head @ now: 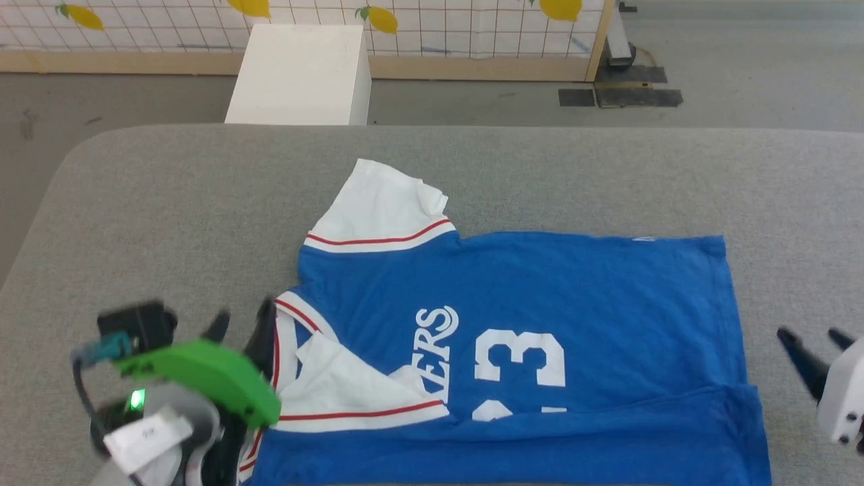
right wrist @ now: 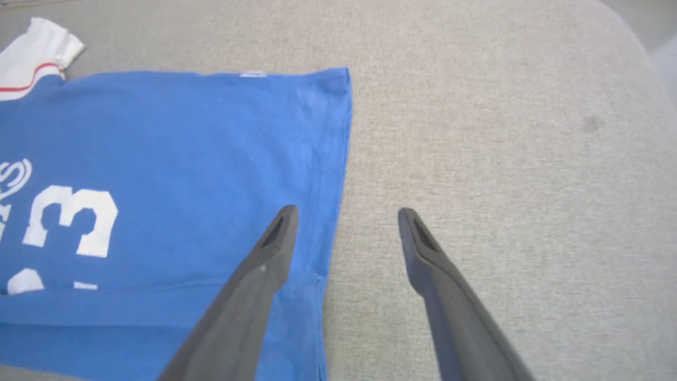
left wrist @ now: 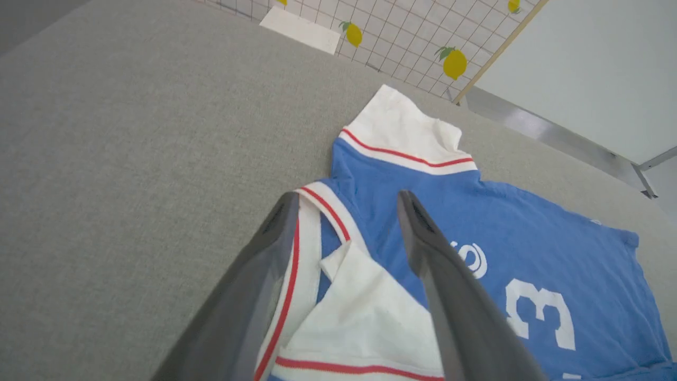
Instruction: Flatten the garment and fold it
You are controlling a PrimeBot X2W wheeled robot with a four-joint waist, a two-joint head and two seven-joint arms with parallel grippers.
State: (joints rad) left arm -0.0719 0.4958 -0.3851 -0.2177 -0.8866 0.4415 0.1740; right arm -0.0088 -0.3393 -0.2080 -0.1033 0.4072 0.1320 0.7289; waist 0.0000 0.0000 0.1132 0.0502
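Where the grey table (head: pixel 169 216) curves round at the robot's left, the left gripper (head: pixel 243 324) hangs over the shirt's neck end. In the left wrist view this gripper (left wrist: pixel 346 198) has its two fingers spread wide. One finger lies over the white, red-striped collar band and the other over the blue chest. Whether either tip touches the cloth cannot be told.

The shirt (head: pixel 540 290) lies front up on the table, mostly flat, with its neck to the left and its hem to the right. Its far sleeve, white with a thin red stripe, sticks out away from the robot and is a little crumpled at its end. Its near sleeve is folded in over the chest, just beside the white letters. A strip of blue along the near edge is turned over onto the front and covers the lower part of the white numbers.

Beyond the table stand a white box (head: pixel 300 74) on the floor (head: pixel 742 67) and a tiled wall (head: pixel 439 27) printed with lemons.

At the right, the right gripper (head: pixel 808 334) sits just off the hem. Seen from its wrist, that gripper (right wrist: pixel 346 211) is also wide open. Its left finger is above the shirt's (right wrist: pixel 185 159) hem edge, and its right finger is above bare table (right wrist: pixel 502 132).
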